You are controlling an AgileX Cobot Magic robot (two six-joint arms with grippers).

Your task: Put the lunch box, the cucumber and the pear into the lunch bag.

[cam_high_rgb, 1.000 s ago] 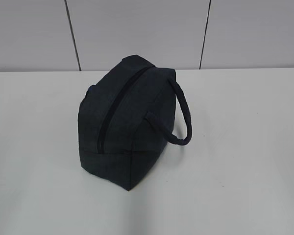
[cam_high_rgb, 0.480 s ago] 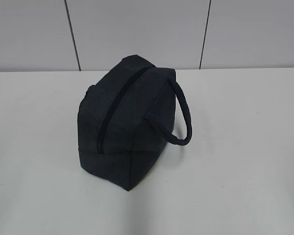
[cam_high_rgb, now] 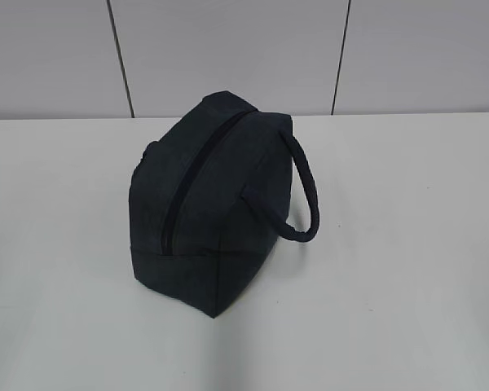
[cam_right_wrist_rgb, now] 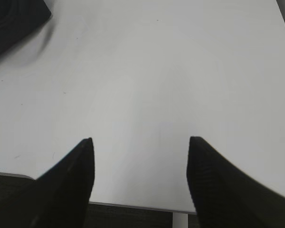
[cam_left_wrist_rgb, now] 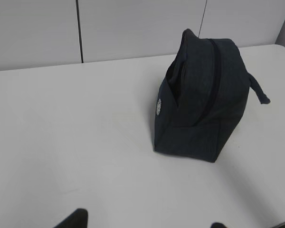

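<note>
The dark navy lunch bag [cam_high_rgb: 212, 212] stands on the white table [cam_high_rgb: 407, 261] with its long zipper closed along the top and its padded loop handle [cam_high_rgb: 306, 191] hanging to the right. The left wrist view shows the lunch bag [cam_left_wrist_rgb: 199, 95] well ahead of my left gripper [cam_left_wrist_rgb: 147, 221], which is open and empty, only its tips showing. My right gripper [cam_right_wrist_rgb: 140, 140] is open over bare table near the front edge, and a corner of the lunch bag [cam_right_wrist_rgb: 14, 19] lies far up left. The lunch box, the cucumber and the pear are out of view. Neither gripper appears in the exterior view.
A grey panelled wall [cam_high_rgb: 228, 49] runs behind the table. The table's front edge [cam_right_wrist_rgb: 133, 206] lies just under my right gripper, with dark floor below it.
</note>
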